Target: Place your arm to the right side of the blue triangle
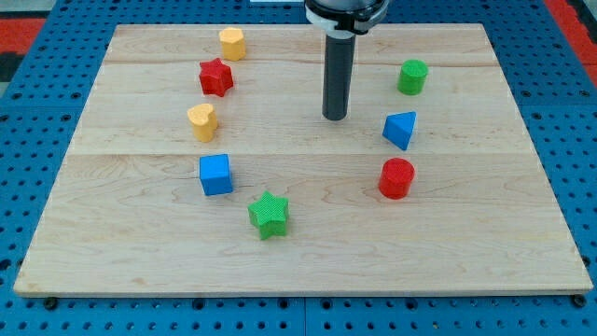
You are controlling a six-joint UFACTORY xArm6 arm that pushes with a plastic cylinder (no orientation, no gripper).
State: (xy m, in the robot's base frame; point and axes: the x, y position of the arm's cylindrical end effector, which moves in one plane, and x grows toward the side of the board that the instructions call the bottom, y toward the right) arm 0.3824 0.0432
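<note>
The blue triangle (400, 129) lies on the wooden board (298, 252) at the view's right of centre. My tip (335, 117) stands on the board to the view's left of the blue triangle, a short gap away and slightly higher in the view. The dark rod rises from it to the view's top edge. A green cylinder (412, 77) sits above the triangle and a red cylinder (396, 178) sits below it.
On the view's left stand a yellow hexagon block (232, 43), a red star (215, 77), a yellow heart (201, 121) and a blue cube (215, 175). A green star (269, 215) lies below centre. A blue pegboard surrounds the board.
</note>
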